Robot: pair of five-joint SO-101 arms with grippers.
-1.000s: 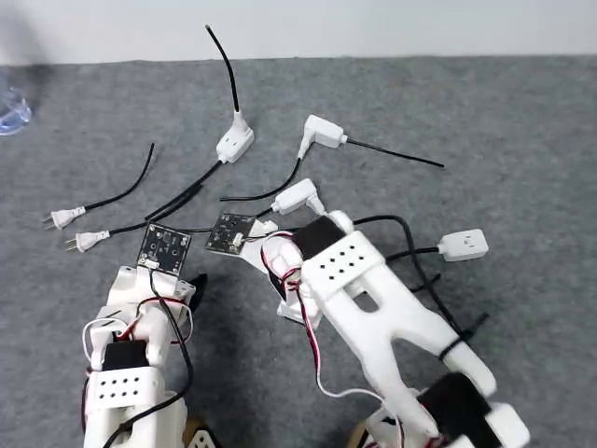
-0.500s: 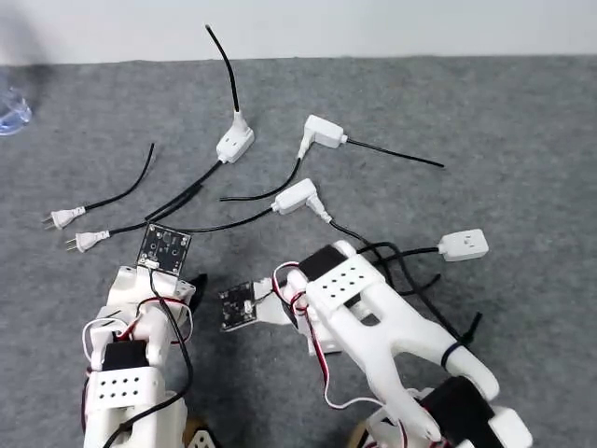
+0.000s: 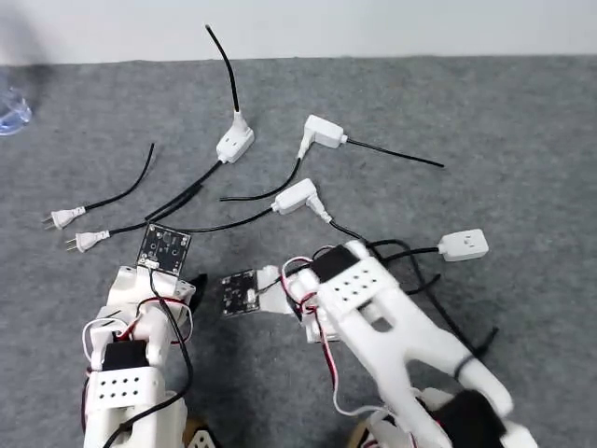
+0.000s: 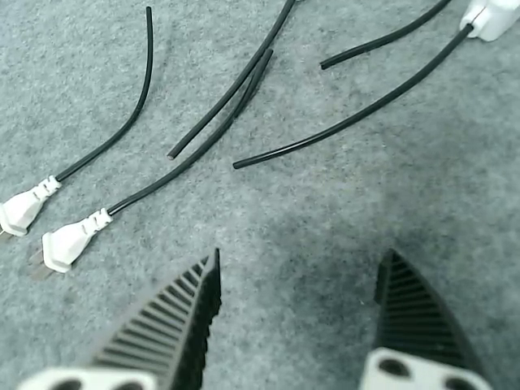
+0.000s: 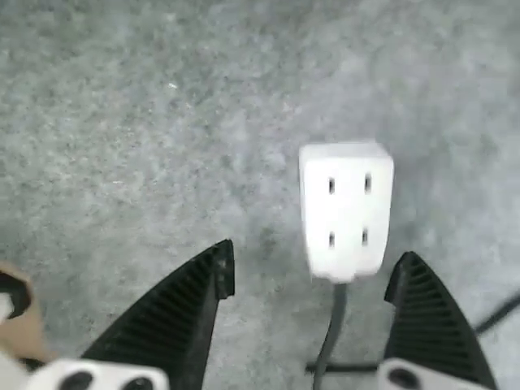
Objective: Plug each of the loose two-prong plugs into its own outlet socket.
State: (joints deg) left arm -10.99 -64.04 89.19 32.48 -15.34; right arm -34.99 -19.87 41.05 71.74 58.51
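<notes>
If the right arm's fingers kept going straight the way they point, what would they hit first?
Probably the white outlet socket, lying just ahead between the open fingers of the right gripper; its depth is unclear.

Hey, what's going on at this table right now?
Two robot arms are set to plug loose plugs into sockets; nothing is gripped yet. The left gripper is open above the grey mat, with one plug and a second plug lying loose nearby. The right gripper is open too, with a white socket lying on the mat before it.
</notes>
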